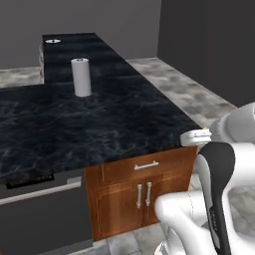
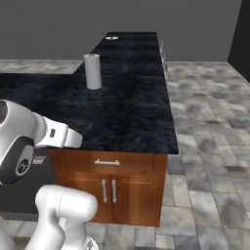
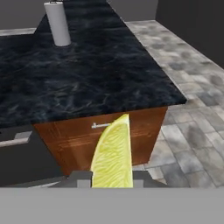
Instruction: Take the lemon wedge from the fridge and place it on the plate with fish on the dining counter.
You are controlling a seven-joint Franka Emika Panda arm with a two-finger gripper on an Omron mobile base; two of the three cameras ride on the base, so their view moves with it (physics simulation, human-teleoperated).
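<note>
Lemon wedge point(image 3: 112, 153) sits clenched in the gripper point(image 3: 112, 178), with the plate point(image 1: 53, 41) well ahead at the dining counter's point(image 1: 99, 114) far end.

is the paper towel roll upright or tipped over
Upright: the paper towel roll stands on end on the black counter.

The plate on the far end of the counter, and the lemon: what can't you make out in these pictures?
- Plate: too small and far in both base views to tell whether fish lies on it.
- Lemon wedge: its lower end is cut off in the hand view, so the jaws' hold on it is hidden.
</note>
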